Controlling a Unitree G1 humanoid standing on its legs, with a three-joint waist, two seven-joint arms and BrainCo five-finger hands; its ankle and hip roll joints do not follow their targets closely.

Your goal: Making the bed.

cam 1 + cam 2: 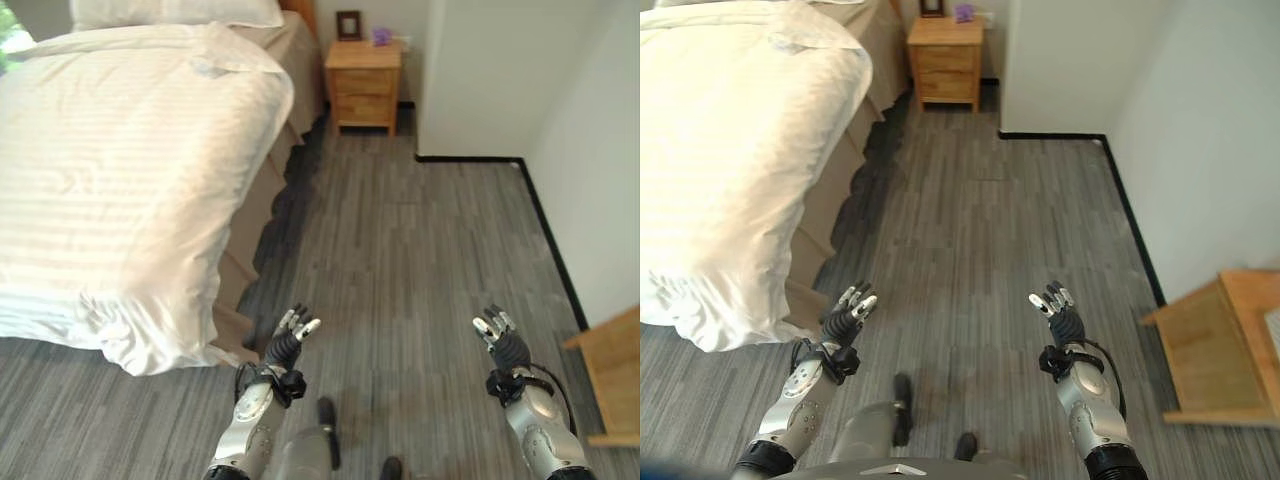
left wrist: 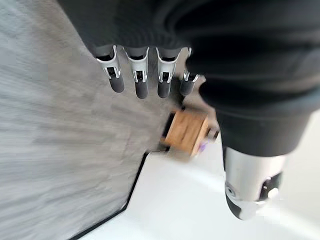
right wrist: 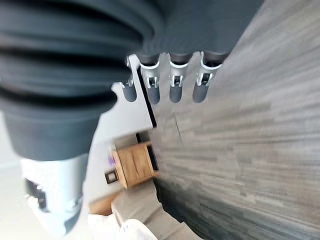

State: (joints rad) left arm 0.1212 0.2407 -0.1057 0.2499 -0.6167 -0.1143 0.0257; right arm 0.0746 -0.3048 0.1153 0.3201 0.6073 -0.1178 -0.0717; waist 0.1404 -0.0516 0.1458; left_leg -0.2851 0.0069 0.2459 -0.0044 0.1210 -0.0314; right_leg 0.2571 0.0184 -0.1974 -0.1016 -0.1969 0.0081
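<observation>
Silver fingers were what lay nearest: the left hand (image 1: 292,336) and the right hand (image 1: 500,335) both hung over the grey plank floor (image 1: 420,270), palms facing each other, fingers straight and slightly apart, holding nothing. The wrist views agreed, each showing a row of extended dark-tipped fingers with bare floor beyond.

Just past the left hand, the white striped duvet (image 1: 130,190) lay over the bed (image 1: 262,205), which ran along the robot's left. Its near corner (image 1: 150,345) drooped over the foot of the mattress in a crumpled bunch, close above the floor, while the top surface looked fairly smooth. Under it a beige bed skirt (image 1: 240,270) hung down the side.

By its look the duvet would be soft, bulky and light, easy to bunch and apt to slide as one mass if pulled from a single point. The sagging near corner seemed the natural place to pinch, ideally with each hand on an edge.

Farther off, a pillow (image 1: 175,12) sat at the head, and a wooden nightstand (image 1: 364,85) stood against the far wall.
</observation>
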